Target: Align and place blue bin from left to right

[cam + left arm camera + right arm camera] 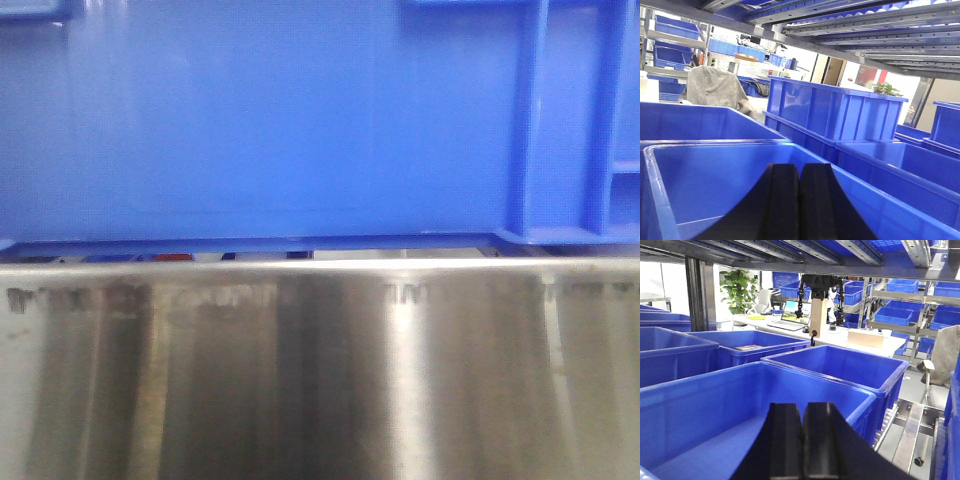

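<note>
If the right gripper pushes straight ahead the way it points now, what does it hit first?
Probably the far inner wall of the large blue plastic bin below the shut right gripper; depth is unclear, so it might clear the rim.

Many blue bins; two grippers

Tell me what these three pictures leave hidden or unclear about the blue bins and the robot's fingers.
- Front view: the blue bin fills the upper half of the frame; its top, ends and inside are cut off, and the steel ledge hides whatever is below.
- Front view: small red and blue shapes under the bin are too blurred to name.
- Left wrist view: the left fingers hide the bin floor.
- Right wrist view: the right fingers hide the bin floor.
</note>
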You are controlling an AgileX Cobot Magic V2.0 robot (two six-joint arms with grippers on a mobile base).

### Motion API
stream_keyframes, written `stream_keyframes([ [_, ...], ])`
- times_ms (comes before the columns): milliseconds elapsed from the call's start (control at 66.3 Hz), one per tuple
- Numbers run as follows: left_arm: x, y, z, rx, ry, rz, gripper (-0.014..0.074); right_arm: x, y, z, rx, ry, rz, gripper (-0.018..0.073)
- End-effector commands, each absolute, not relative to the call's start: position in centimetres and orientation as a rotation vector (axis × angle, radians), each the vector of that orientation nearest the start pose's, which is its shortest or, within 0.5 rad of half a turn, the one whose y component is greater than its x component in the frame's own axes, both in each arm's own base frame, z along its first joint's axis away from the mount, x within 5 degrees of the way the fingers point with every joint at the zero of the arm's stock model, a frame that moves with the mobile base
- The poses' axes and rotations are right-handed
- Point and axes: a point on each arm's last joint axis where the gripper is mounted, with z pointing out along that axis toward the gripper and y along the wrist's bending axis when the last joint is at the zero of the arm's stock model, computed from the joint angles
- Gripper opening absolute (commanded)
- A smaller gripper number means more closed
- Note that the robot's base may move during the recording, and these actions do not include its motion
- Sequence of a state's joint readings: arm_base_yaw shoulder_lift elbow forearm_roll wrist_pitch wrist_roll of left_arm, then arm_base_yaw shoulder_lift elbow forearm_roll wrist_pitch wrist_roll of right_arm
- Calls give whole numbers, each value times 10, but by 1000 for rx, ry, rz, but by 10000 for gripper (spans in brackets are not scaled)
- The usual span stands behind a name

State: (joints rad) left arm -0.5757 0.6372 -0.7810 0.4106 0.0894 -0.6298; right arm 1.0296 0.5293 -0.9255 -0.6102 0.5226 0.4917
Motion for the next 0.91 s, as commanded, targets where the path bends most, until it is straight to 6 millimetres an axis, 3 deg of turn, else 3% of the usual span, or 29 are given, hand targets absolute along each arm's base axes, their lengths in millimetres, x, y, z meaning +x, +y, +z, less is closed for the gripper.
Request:
stream_keyframes([
  [0, 105, -66, 416, 240, 1406, -641, -111, 60, 49, 441, -599, 1409, 549, -78],
  [890, 105, -66, 416, 240, 1406, -641, -111, 59, 50, 441, -599, 1406, 551, -78],
])
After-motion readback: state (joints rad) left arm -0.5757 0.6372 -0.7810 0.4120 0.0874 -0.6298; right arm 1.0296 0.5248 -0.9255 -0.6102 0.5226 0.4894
